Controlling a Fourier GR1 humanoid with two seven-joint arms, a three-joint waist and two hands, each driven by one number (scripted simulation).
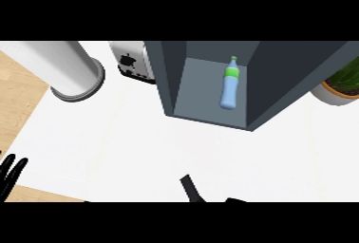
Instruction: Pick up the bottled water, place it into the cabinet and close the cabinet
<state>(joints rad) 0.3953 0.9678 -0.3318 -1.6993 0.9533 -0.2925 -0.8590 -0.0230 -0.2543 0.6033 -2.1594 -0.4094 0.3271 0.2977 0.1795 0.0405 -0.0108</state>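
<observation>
The bottle (229, 85) of water lies inside the open cabinet (280, 71) at the far side of the white bench (140, 142), its green cap end pointing away. Left of the cabinet sits a toaster (132, 60), and further left a white cylinder (67, 69). A potted plant (341, 83) stands at the right. The left robot hand (10, 173) rests released at the near left edge, fingers up. The right robot hand (191, 189) barely shows at the near edge; I cannot tell its state.
</observation>
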